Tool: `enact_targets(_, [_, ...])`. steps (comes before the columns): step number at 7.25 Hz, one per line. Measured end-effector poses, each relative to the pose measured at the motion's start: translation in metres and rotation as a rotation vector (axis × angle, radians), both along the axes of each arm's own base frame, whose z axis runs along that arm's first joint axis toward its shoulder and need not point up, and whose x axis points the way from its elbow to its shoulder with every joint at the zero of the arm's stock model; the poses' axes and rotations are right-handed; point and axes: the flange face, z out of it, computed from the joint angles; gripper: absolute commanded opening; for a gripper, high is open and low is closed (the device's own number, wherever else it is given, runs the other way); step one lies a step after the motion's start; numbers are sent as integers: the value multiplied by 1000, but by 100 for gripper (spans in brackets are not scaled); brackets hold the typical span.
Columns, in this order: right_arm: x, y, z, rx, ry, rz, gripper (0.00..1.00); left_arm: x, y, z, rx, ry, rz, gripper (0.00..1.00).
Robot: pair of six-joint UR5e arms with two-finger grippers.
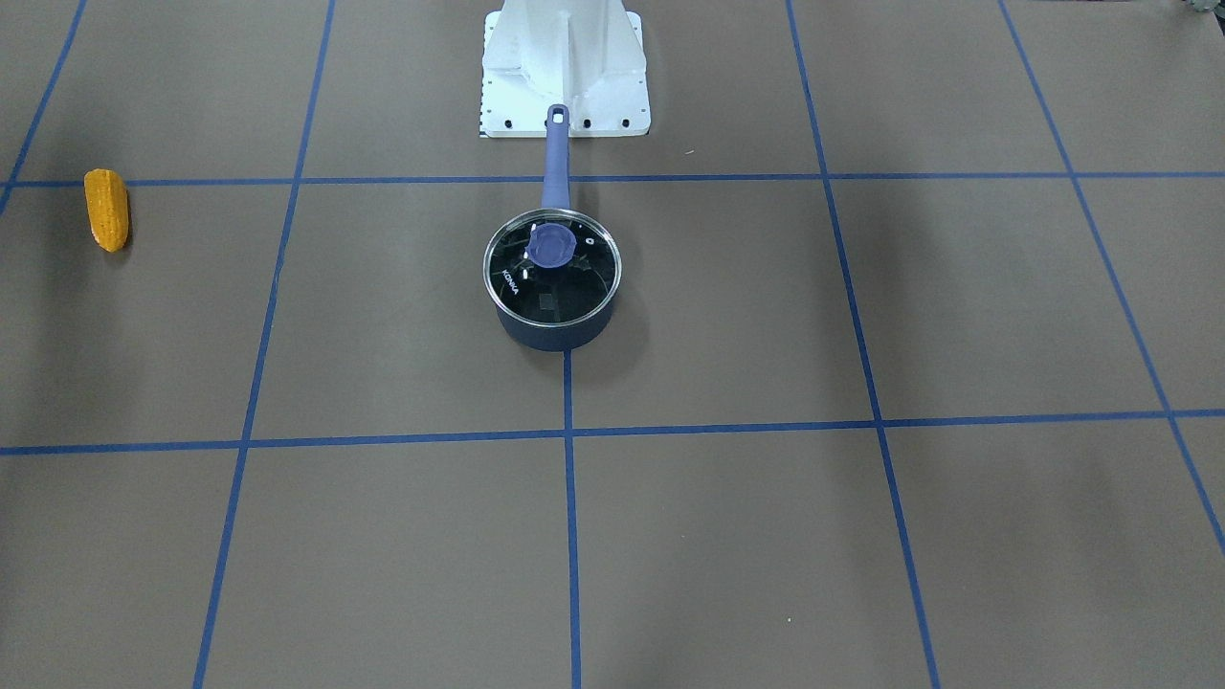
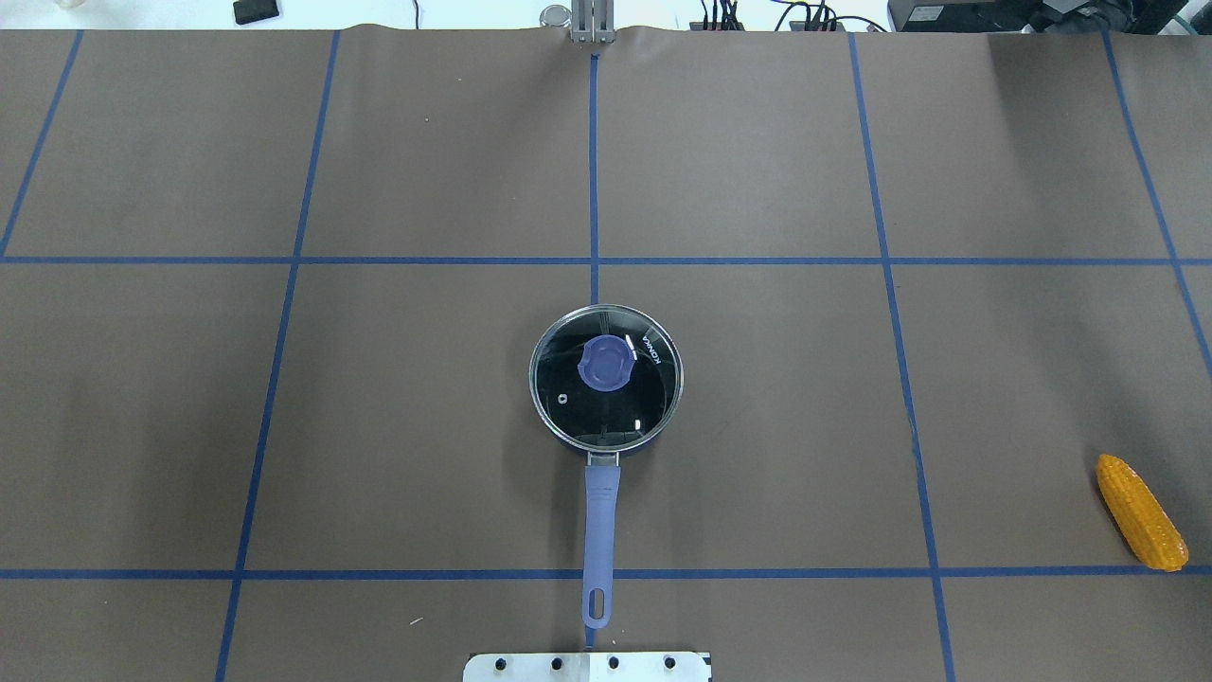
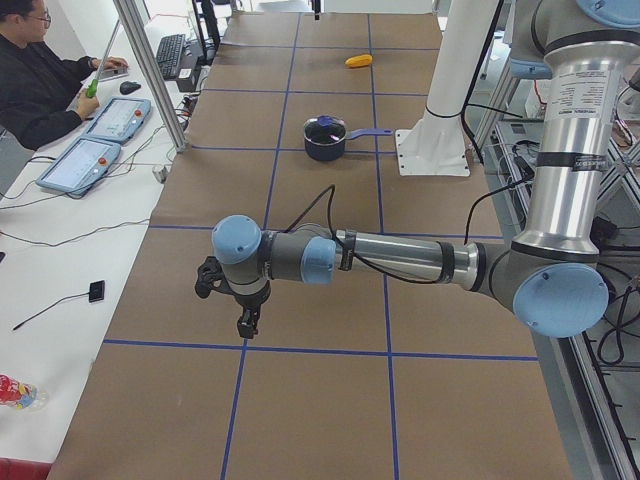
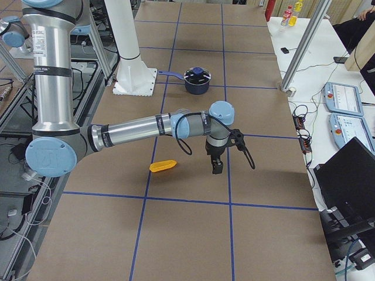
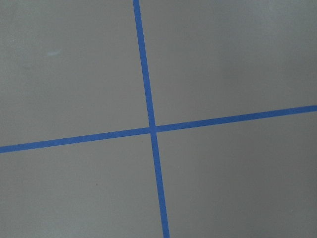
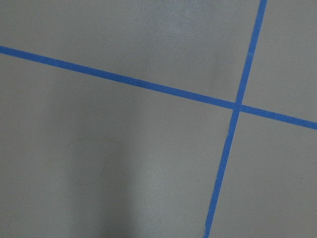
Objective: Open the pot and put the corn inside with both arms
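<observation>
The dark blue pot [image 2: 615,445] stands mid-table with its glass lid [image 2: 606,407] on, and its blue handle [image 2: 600,530] points toward the robot base. It also shows in the front view [image 1: 553,330]. The yellow-orange corn [image 2: 1140,511] lies on the paper far to the robot's right, and it shows in the front view [image 1: 106,209] too. My left gripper [image 3: 243,322] shows only in the left side view, hanging over bare paper far from the pot; I cannot tell whether it is open or shut. My right gripper [image 4: 217,168] shows in the right side view, a little beyond the corn [image 4: 163,165], and at the very top edge of the left side view; I cannot tell its state.
The white robot pedestal [image 1: 565,67] stands just behind the pot handle. Blue tape lines grid the brown paper. An operator [image 3: 40,80] sits at a side bench with control tablets [image 3: 80,165]. Both wrist views show only paper and tape.
</observation>
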Motion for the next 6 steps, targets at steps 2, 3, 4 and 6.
enact_targets(2, [-7,-4,-17,32,-11,-13,100,36,-46,-76,-31,7,-11,100])
enact_targets(3, [-12,-2,-27,54,-17,-28,100,54,-72,-129,-54,9,-13,100])
enact_targets(4, [-23,2,-39,78,-26,-52,100,79,-90,-179,-82,13,-18,100])
enact_targets(6, [-48,10,-54,90,-68,-102,100,154,-97,-257,-127,33,-31,100])
